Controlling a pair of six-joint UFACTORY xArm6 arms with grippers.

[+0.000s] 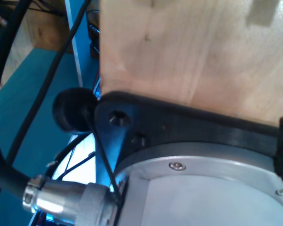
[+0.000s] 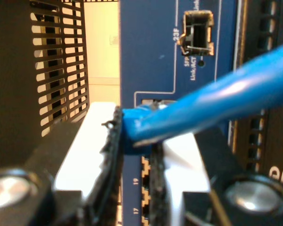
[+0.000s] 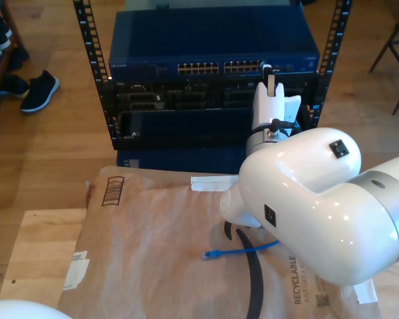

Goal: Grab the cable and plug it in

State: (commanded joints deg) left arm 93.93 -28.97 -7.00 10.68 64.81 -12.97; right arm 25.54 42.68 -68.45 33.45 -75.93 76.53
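Note:
The cable is bright blue and runs slanting across the second wrist view. My second gripper is shut on its end, between white fingers with black pads. That end is right at the blue switch's front panel, by the ports marked 17 and 19; whether it is seated I cannot tell. In the exterior view my second gripper reaches the switch's port row in the rack. The rest of the cable lies on the brown paper, its free plug toward the exterior view's left.
The rack's black posts flank the switch. Brown paper covers a wooden table. A thick black curve is printed on the paper by the white arm. Shoes lie on the floor. In the first wrist view, a wooden board and black cables.

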